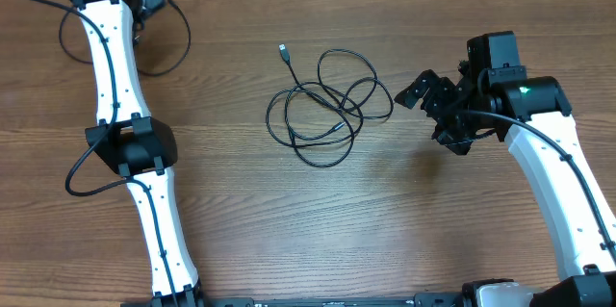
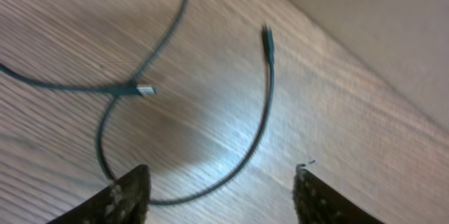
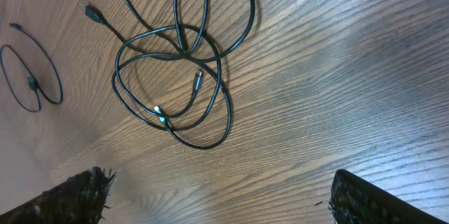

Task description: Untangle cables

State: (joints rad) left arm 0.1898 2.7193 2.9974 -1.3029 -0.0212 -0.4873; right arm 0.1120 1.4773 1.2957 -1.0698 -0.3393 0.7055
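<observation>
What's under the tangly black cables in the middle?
Just the brown wooden table, showing through the loops of the thin black tangled cables. Where cords cross, the lower ones are partly hidden.

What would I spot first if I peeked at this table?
A black tangle of cables in the middle of the wooden table, loops crossing every which way. The right pincer hangs wide open just right of it. One more cable lies alone under the left pincer.

The left arm (image 1: 115,66) reaches along the tabletop's (image 1: 385,230) left edge to the far left corner, jaws parted, holding nothing. The right arm (image 1: 558,163) bends in from the near right corner, jaws spread wide, empty.
</observation>
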